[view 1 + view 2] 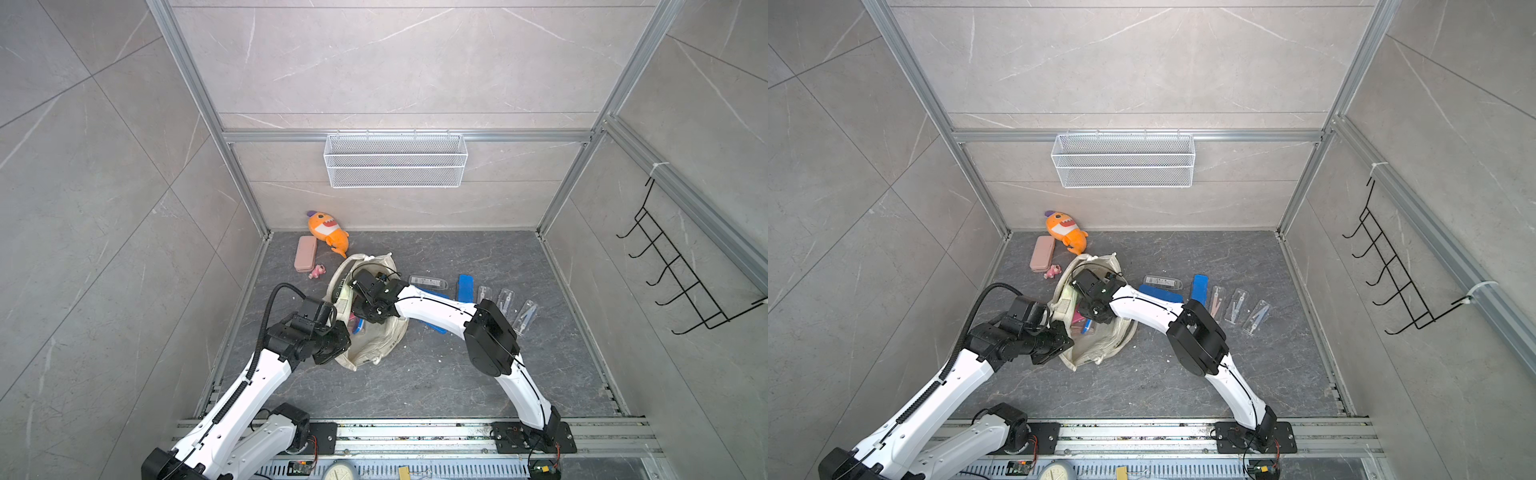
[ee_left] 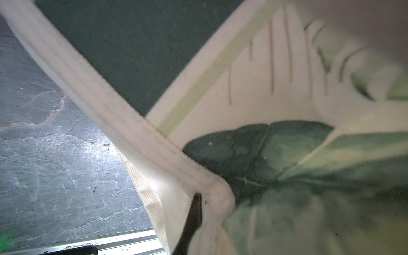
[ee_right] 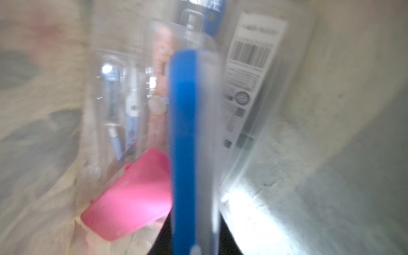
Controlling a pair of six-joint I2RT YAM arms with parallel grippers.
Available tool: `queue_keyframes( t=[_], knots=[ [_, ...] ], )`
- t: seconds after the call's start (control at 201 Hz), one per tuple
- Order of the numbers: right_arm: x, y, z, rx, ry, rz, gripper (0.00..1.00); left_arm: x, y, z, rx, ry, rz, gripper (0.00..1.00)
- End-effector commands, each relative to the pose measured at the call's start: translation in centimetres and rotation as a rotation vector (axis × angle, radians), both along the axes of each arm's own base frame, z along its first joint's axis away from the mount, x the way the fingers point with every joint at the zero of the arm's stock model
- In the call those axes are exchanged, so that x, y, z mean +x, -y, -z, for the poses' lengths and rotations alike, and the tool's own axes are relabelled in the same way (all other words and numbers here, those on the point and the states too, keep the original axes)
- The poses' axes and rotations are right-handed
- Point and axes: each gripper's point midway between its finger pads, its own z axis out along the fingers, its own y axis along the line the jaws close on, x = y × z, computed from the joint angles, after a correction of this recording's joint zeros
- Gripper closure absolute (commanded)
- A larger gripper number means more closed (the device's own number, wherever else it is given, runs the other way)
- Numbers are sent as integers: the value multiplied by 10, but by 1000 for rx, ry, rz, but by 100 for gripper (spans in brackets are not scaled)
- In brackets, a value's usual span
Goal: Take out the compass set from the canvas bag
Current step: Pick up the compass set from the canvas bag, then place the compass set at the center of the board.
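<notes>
The right pincer (image 3: pixel 194 247) reaches inside the canvas bag (image 1: pixel 388 338), its dark jaws pressed against both sides of a clear, blue-edged compass set (image 3: pixel 187 132) that stands beside a pink case (image 3: pixel 128 194). The left pincer (image 1: pixel 337 338) is closed on the bag's rim. The bag lies open on the desk (image 1: pixel 415 386), near the centre of the frame in both top views.

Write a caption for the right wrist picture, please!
Inside the canvas bag, a blue-edged clear case stands at the right pincer, beside a compass set and something pink.
</notes>
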Motion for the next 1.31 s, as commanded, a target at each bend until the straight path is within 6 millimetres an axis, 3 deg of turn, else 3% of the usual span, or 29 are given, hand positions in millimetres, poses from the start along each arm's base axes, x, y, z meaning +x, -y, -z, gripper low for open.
queue_keyframes(
  t=[0.0, 0.239, 0.513, 0.852, 0.972, 1.087, 1.301],
  knots=[
    [1, 0, -46, 14, 75, -31, 84, -6, 0, -1, -6, -25, 1, 100],
    [-1, 1, -69, 28, 108, -58, 87, -3, 0, -3, 9, -27, 3, 100],
    [-13, 8, -117, 64, 172, -112, 87, 0, 0, -3, 13, -29, -7, 100],
    [-37, 44, -165, 119, 233, -130, 87, 1, 0, -4, 15, -27, -5, 100],
    [-48, 71, -178, 141, 255, -133, 87, 3, 1, -6, 14, -24, -1, 100],
    [-54, 115, -183, 154, 265, -104, 87, 4, 2, -8, 10, -20, 2, 100],
    [-68, 218, -150, 54, 211, -26, 87, 6, 3, -12, 9, -11, 7, 100]
  ],
)
